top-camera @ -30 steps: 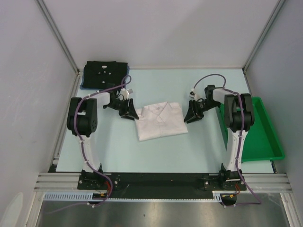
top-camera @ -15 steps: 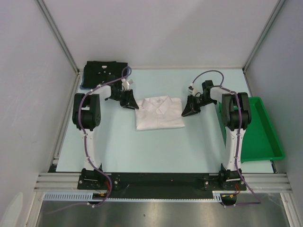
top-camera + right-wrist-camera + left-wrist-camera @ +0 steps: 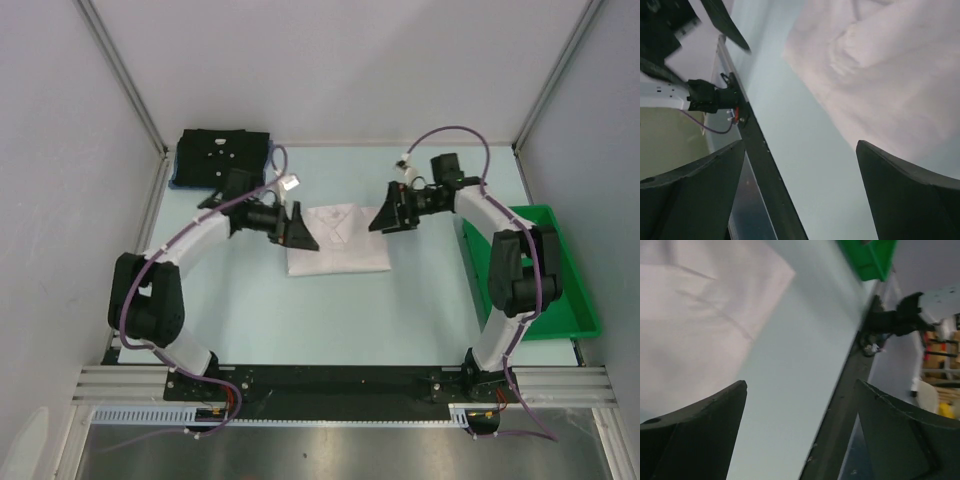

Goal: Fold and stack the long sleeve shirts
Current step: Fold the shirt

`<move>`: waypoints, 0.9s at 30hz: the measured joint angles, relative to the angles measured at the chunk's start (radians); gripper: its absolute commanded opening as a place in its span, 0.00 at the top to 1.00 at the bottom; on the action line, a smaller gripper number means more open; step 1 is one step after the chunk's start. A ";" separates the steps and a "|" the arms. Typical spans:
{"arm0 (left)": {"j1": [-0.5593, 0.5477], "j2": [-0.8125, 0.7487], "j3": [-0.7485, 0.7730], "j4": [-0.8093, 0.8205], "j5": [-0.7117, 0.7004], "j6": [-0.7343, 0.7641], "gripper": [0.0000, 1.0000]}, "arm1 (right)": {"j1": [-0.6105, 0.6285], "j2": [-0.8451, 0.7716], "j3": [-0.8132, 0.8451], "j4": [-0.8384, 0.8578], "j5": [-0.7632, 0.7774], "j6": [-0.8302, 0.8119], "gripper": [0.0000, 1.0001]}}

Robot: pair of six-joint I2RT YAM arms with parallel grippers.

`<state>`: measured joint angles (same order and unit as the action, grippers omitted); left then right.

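A folded white long sleeve shirt point(image 3: 340, 248) lies flat in the middle of the table. My left gripper point(image 3: 298, 231) hangs over its left edge, open, with nothing between the fingers point(image 3: 700, 430). My right gripper point(image 3: 384, 218) is at the shirt's far right corner, also open and empty. The left wrist view has the white shirt point(image 3: 700, 320) at upper left, past the gripper point(image 3: 801, 385). In the right wrist view the shirt point(image 3: 885, 70) lies at upper right, beyond the gripper point(image 3: 801, 144). A folded black shirt point(image 3: 222, 157) rests on a blue one point(image 3: 176, 176) at the back left corner.
A green plastic tray point(image 3: 560, 290) stands along the right edge of the table, also seen as a green tray point(image 3: 867, 257) in the left wrist view. Grey walls close in the back and both sides. The black rail point(image 3: 340, 380) with the arm bases runs along the near edge.
Both arms have let go of the white shirt's sides and lifted above it. Both grippers have opened wide. The shirt, tilted a second ago, now lies square and slightly farther back.
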<state>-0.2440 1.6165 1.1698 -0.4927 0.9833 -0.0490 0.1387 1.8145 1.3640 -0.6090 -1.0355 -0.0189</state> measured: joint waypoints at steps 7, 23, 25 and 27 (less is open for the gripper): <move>-0.188 0.166 -0.151 0.368 0.061 -0.381 0.02 | 0.179 0.108 -0.143 0.304 -0.056 0.322 0.00; -0.002 0.276 -0.370 0.667 0.092 -0.552 0.02 | 0.046 0.250 -0.228 0.461 -0.076 0.488 0.00; 0.056 0.259 -0.387 0.631 0.110 -0.525 0.03 | 0.023 0.243 -0.224 0.414 -0.078 0.444 0.00; 0.098 0.235 -0.394 0.569 0.119 -0.470 0.03 | 0.012 0.224 -0.217 0.349 -0.067 0.374 0.00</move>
<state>-0.1455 1.8515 0.7761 0.0761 1.1023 -0.5194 0.1509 2.0388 1.1473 -0.2596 -1.1027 0.3550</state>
